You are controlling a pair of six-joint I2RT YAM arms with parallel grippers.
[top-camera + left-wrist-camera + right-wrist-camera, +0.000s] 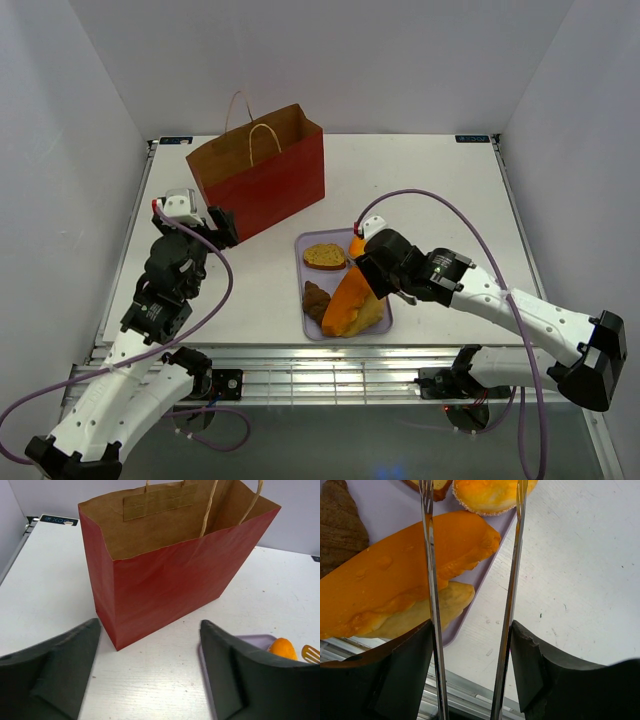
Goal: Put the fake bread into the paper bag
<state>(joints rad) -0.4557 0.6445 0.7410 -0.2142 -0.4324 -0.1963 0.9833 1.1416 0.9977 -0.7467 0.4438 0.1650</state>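
The red paper bag (260, 185) stands open and upright at the back left; it fills the left wrist view (170, 580). My left gripper (222, 225) is open and empty, high just in front of the bag (150, 625). The fake bread lies on a lavender tray (335, 275): a long orange loaf (352, 300), a toast slice (324, 256), a dark brown piece (316, 298) and an orange bun (357, 243). My right gripper (472, 627) holds metal tongs (431, 580), whose arms stand apart over the loaf's right end (395, 580) and the tray's right edge.
A pale yellow wedge (435, 605) lies under the loaf at the tray's near right corner. The table's front edge with metal rails (330, 365) runs just below the tray. White walls close in the table on three sides.
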